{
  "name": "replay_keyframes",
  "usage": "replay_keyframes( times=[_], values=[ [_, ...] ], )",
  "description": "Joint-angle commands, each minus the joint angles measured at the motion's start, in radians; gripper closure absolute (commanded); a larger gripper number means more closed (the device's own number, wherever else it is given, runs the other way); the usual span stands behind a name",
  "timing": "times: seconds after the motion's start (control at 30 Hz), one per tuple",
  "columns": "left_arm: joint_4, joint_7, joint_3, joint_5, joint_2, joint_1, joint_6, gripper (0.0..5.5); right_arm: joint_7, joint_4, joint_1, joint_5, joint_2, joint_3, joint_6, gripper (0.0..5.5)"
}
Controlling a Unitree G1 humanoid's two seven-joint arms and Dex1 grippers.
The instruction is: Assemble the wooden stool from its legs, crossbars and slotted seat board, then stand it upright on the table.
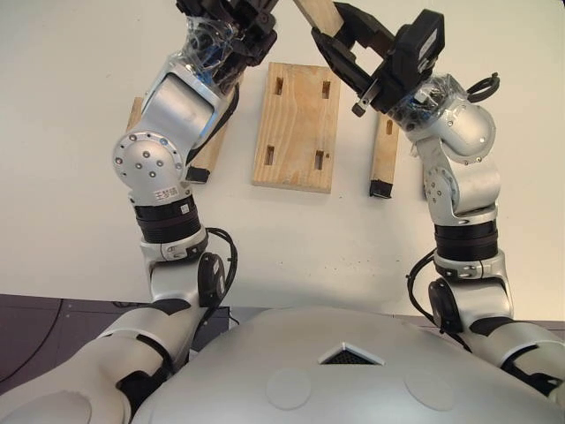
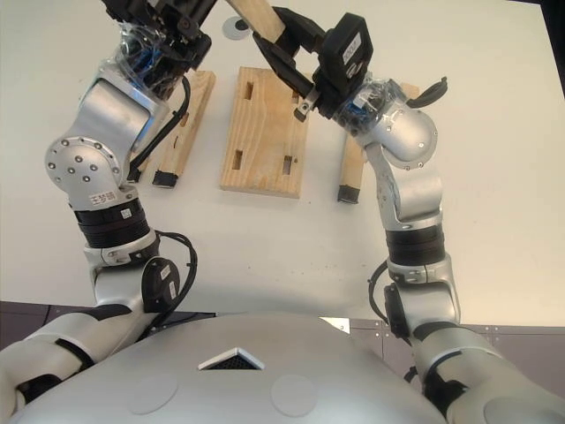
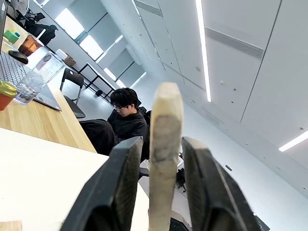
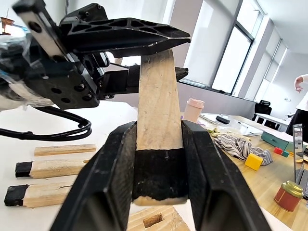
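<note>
Leg (image 1: 313, 13) | gripped by left claw (image 3: 161, 144), right claw (image 4: 159, 126) | upper end cropped

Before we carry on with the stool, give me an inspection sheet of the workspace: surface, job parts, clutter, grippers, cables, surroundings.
Surface: white table, flat.
Job's things: slotted seat board flat at centre; raised leg held over its far end; another leg on its right; two legs and a thin crossbar on its left.
Clutter: small round disc beyond the board.
Grippers: right gripper, jaws shut on the raised leg's black end; left gripper, jaws shut on its other end.
Cables: black cable loops beside the left gripper.
Surroundings: wooden desk with laptop and bottle.
</note>
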Motion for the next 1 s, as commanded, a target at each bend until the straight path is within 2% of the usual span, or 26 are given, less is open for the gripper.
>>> replay_keyframes(
  times=[0.03,0.1,0.2,0.23,0.3,0.47,0.57,0.67,0.83,1.0],
  values=[
    [-0.007,-0.004,-0.002,0.007,0.013,-0.016,0.002,4.57,0.011,0.005,0.005,-0.018,-0.016,0.007,-0.019,4.21],
    [-0.001,-0.003,0.002,0.008,0.012,-0.021,-0.003,4.94,0.011,0.009,0.007,-0.024,-0.016,0.007,-0.024,4.21],
    [-0.004,-0.007,0.003,0.014,0.014,-0.020,-0.007,5.09,0.004,0.015,0.013,-0.031,-0.011,0.011,-0.029,4.21],
    [-0.006,-0.006,0.005,0.014,0.016,-0.020,-0.008,5.10,0.003,0.019,0.014,-0.029,-0.009,0.012,-0.023,3.84],
    [-0.009,0.002,0.005,0.050,0.027,-0.016,-0.026,5.12,-0.011,0.052,0.005,-0.046,-0.005,0.018,-0.014,3.56],
    [0.057,-0.044,-0.026,0.292,0.090,0.032,-0.166,5.12,-0.117,0.160,0.001,-0.136,-0.005,-0.016,-0.057,2.62],
    [0.108,-0.112,-0.038,0.507,0.174,0.116,-0.338,5.12,-0.153,0.195,-0.002,-0.149,-0.007,-0.041,-0.071,2.57],
    [0.198,-0.166,0.032,0.638,0.230,0.210,-0.536,5.12,-0.164,0.225,-0.011,-0.144,0.003,-0.051,-0.083,2.57],
    [0.470,-0.253,0.090,0.744,0.268,0.194,-0.781,5.12,-0.171,0.213,0.006,-0.136,0.013,-0.052,-0.073,2.57],
    [0.683,-0.298,0.108,0.784,0.275,0.164,-0.898,5.12,-0.164,0.210,0.008,-0.128,0.011,-0.046,-0.066,2.57]
  ],
)
